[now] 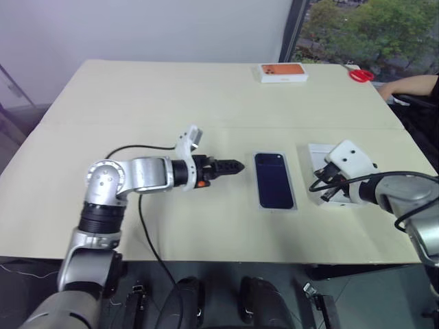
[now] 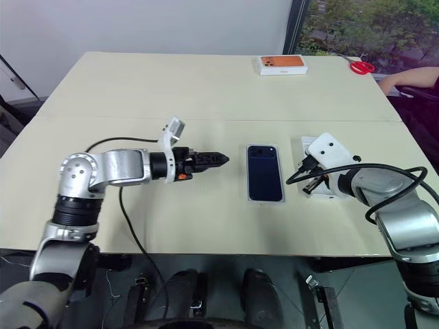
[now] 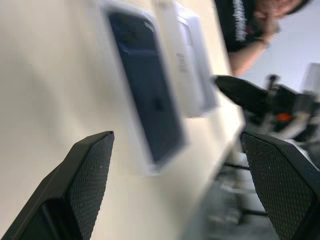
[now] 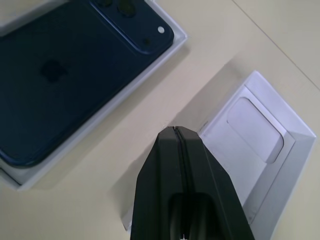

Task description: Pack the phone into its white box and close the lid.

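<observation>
The phone [image 1: 274, 179] is being held back-up inside the white box [image 4: 177, 42], whose thin white rim is being shown all around it; the camera bump is seen at the end away from the robot. The box is lying on the table [image 1: 171, 103], between the two claws: just ahead of the left claw [image 1: 235, 166] tips and beside the right claw [image 4: 175, 131].

Close by the right claw, on the side away from the phone, an open white tray [image 4: 295, 135] is being occupied by a flat white insert [image 4: 255, 129] with an oval recess. Whether this tray is the lid cannot be told.

The left claw is being held wide open, its two dotted fingers [image 3: 92, 172] set well apart with nothing between them, and it is touching nothing. The right claw is being kept pressed fully together, holding nothing, its tip hanging over the table at the near edge of the tray.

Far beyond both claws, an orange-topped box [image 1: 282, 72] and red scissors [image 1: 360, 75] are resting near the table's far edge.
</observation>
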You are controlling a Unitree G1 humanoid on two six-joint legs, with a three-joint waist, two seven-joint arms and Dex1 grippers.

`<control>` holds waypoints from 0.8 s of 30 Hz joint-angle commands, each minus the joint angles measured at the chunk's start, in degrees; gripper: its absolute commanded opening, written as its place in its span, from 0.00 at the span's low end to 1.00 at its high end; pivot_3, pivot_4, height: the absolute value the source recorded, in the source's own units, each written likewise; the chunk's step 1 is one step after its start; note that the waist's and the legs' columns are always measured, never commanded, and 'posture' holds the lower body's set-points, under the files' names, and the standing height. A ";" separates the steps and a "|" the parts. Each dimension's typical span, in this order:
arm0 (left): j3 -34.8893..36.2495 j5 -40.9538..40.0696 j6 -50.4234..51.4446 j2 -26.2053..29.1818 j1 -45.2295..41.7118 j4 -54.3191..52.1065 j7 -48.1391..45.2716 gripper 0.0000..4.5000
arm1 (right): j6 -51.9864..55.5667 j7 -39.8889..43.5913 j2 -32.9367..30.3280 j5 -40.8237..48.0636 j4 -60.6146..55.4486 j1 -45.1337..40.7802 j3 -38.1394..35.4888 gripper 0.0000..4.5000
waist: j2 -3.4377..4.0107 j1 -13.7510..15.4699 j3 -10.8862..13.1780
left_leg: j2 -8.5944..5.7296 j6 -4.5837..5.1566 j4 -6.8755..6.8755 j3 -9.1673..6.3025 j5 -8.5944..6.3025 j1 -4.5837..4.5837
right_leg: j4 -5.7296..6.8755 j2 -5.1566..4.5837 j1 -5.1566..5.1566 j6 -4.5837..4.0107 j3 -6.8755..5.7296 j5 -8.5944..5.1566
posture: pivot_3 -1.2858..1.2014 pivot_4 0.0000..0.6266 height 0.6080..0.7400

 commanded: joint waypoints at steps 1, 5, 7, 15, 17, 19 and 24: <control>-4.28 21.74 -5.24 9.17 0.51 -8.64 -17.69 0.95 | -0.56 -0.63 1.03 0.64 -0.96 -1.31 -0.16 0.00 | 0.06 -0.01 -0.01 | 0.00 0.00 -0.02 0.04 0.00 0.03 | 0.00 0.02 0.01 -0.01 0.01 -0.01 | 0.52 0.24 1.00; -9.47 38.66 -15.62 15.52 3.91 -13.02 -34.42 0.95 | -0.90 -0.79 1.46 0.24 -0.87 -1.47 0.62 0.00 | 0.08 0.10 0.00 | 0.01 0.06 -0.04 0.08 -0.04 0.01 | -0.07 -0.01 0.01 -0.03 0.02 -0.02 | 0.52 0.24 1.00; -11.29 44.66 -19.39 16.83 5.51 -13.57 -40.41 0.83 | -1.12 -0.63 1.43 0.28 -0.77 -1.63 0.97 0.00 | 0.11 0.07 0.02 | 0.02 0.14 -0.05 0.11 -0.09 -0.01 | -0.13 -0.04 0.00 -0.03 0.03 -0.02 | 0.52 0.24 1.00; -19.18 60.92 -25.66 13.06 5.78 -13.04 -52.56 0.03 | 0.13 -0.18 1.24 1.08 -2.79 -0.30 1.92 0.00 | 0.11 0.11 0.04 | 0.09 0.40 -0.03 0.10 -0.24 -0.04 | -0.19 -0.17 -0.01 -0.03 0.05 -0.01 | 0.52 0.24 1.00; -21.37 63.85 -25.83 10.87 5.07 -12.60 -54.66 0.01 | 0.08 -0.75 1.18 0.45 -2.97 -0.20 3.10 0.00 | 0.10 0.10 0.05 | 0.09 0.41 -0.03 0.09 -0.25 -0.05 | -0.18 -0.16 -0.01 -0.03 0.05 -0.01 | 0.52 0.24 1.00; -24.68 68.43 -27.19 9.07 3.99 -11.74 -56.72 0.01 | 0.31 -1.80 1.33 -0.42 -2.68 -0.40 4.19 0.00 | 0.10 0.06 0.05 | 0.09 0.43 -0.01 0.10 -0.25 -0.06 | -0.18 -0.14 -0.01 -0.02 0.04 -0.01 | 0.52 0.24 1.00; -28.47 74.49 -25.97 1.63 0.33 -6.49 -58.23 0.01 | -0.45 -3.06 0.86 -3.28 -2.33 0.06 9.93 0.00 | 0.10 0.05 0.05 | 0.10 0.44 0.00 0.10 -0.25 -0.05 | -0.14 -0.03 -0.02 0.00 0.00 -0.01 | 0.52 0.24 1.00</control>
